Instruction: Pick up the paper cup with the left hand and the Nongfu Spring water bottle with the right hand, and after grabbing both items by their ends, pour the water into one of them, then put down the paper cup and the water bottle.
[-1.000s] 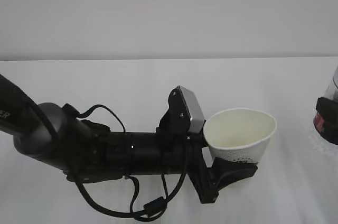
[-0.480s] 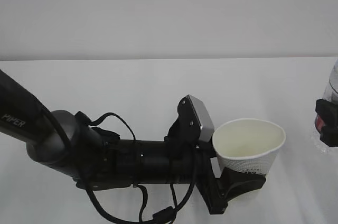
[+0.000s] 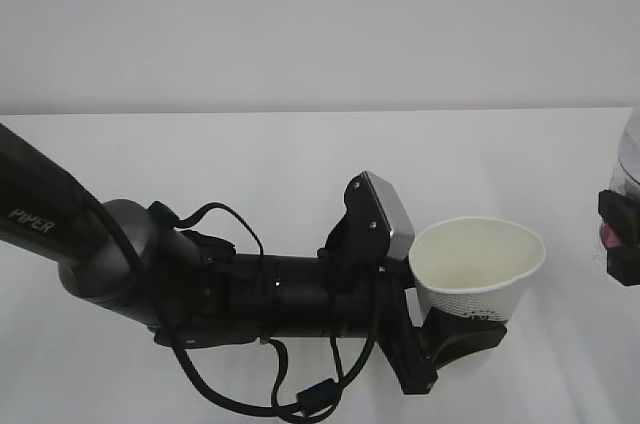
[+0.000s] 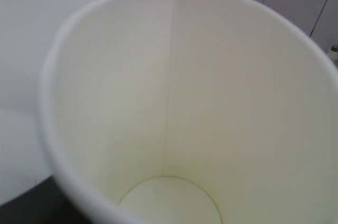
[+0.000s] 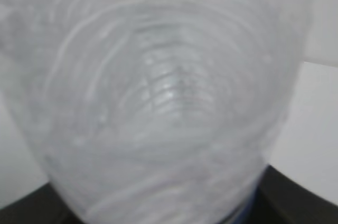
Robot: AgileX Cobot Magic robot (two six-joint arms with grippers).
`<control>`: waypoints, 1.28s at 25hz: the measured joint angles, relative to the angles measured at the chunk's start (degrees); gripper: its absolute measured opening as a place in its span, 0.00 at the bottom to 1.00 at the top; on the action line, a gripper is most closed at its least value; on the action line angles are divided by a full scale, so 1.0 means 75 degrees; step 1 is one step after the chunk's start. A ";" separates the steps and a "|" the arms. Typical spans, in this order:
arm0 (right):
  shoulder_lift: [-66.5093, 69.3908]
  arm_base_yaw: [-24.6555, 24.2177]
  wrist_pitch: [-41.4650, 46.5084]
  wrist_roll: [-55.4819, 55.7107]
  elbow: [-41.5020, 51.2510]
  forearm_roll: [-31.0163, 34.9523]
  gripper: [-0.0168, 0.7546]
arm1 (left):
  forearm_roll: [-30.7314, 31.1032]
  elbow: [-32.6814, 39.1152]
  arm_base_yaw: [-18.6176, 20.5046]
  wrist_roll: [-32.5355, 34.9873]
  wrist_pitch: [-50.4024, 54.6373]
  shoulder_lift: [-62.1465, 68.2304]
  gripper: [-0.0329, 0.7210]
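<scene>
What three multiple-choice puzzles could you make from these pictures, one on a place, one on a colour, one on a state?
1. Where is the paper cup in the exterior view?
A. Left of the arm marked PIPER
B. At the tip of that arm, right of centre
C. Against the back wall

2. What colour is the cup's inside?
A. Red
B. Black
C. White

3. What does the cup hold?
A. Nothing that shows
B. Water to the brim
C. A straw

Answers: 1 B, the left claw grips the cup near its base at the arm's end. 2 C, the left wrist view shows a plain white wall and bottom. 3 A, the bare bottom is seen.
</scene>
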 joint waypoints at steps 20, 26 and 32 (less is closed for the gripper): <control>0.0000 0.0000 -0.0314 -0.3252 -0.0017 0.0085 0.59 | 0.0231 0.0000 0.0000 -0.0034 0.0000 0.0000 0.75; 0.0000 0.0000 -0.0349 -0.4247 -0.0017 0.0085 0.59 | 0.0454 0.0000 0.0000 -0.0034 0.0000 0.0000 0.75; 0.0000 0.0000 -0.0363 -0.4566 -0.0017 0.0085 0.59 | 0.0557 0.0000 0.0000 -0.0034 0.0000 0.0000 0.75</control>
